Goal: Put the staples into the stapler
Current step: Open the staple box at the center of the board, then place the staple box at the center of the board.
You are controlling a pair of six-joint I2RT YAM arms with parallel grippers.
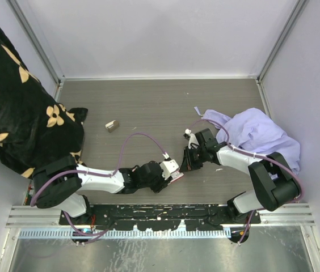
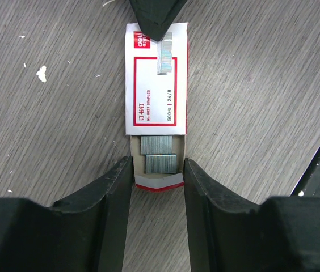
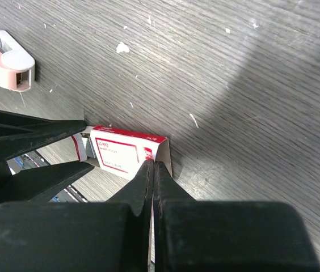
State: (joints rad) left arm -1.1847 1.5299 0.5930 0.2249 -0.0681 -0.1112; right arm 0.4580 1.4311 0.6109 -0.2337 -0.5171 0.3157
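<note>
Now left tool [image 2: 158,170] clamps the staples [image 2: 148,85]; right tool [image 3: 152,164], clenched, presses their sleeve.

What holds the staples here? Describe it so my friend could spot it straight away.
On the grey wood-grain table, look near the front, where the left end effector and right end effector meet. Between them lies a small flat box. Unlike the pink-and-white stapler farther back, it is white with red borders and print, its tray slid out showing silver staples.
</note>
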